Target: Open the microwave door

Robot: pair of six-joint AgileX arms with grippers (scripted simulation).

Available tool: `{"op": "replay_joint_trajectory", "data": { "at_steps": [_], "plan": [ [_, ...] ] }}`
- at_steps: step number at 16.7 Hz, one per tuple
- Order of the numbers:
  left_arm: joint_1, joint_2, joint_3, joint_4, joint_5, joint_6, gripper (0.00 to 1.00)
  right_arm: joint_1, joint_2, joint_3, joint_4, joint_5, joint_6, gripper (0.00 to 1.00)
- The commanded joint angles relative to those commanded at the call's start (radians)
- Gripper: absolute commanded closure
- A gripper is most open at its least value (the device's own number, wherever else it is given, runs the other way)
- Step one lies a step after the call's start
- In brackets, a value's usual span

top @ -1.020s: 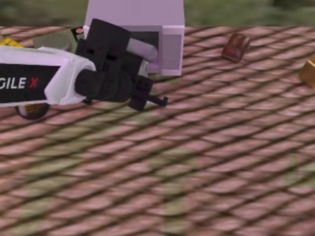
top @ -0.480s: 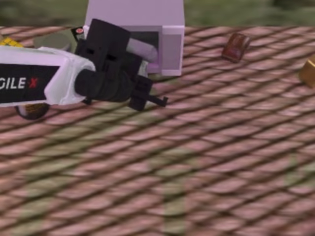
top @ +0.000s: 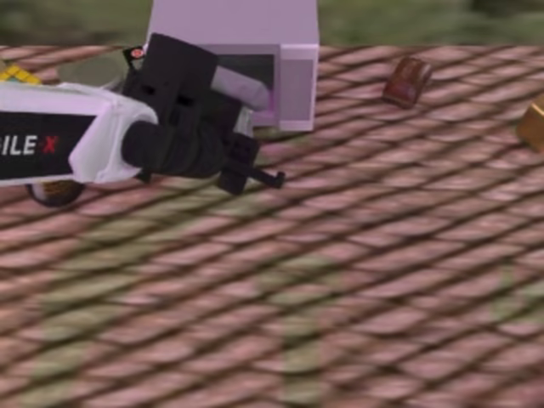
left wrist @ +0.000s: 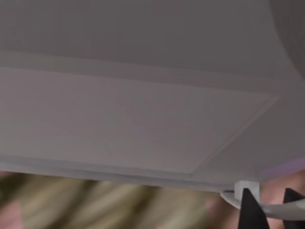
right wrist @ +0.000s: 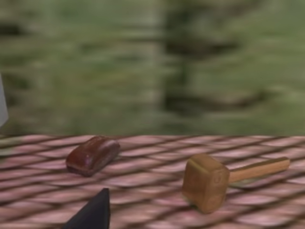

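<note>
Left claw (top: 270,177) reaches in from the desk's left, fingertips (left wrist: 249,210) at the handle (left wrist: 238,196) on the door (top: 240,85); closed or not, can't tell. Door is partly swung out, purple interior edge visible. Microwave (top: 246,34) sits far left-center on desk (top: 340,280), front facing near. Brown block (top: 406,81) and mallet (right wrist: 209,181) far right. Right claw (right wrist: 93,212): state unclear.

A rendered test scene, no real room: the counter (top: 382,280) wears a printed pattern of pink, scale-like roof tiles, and blurred green-grey backdrop lies beyond its far edge. Mismatched props sit along that edge: a boxy pale lavender microwave (top: 255,34), a wooden mallet (right wrist: 214,181) and a glossy brown rounded block (right wrist: 93,155).
</note>
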Motion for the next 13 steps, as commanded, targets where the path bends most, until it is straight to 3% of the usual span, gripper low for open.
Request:
{"op": "replay_joint_trajectory", "data": {
  "at_steps": [13],
  "plan": [
    [0.014,-0.011,-0.015,0.001,0.021,0.031,1.0,0.0,0.0,0.0,0.0,0.0,0.0,0.0]
  ]
}}
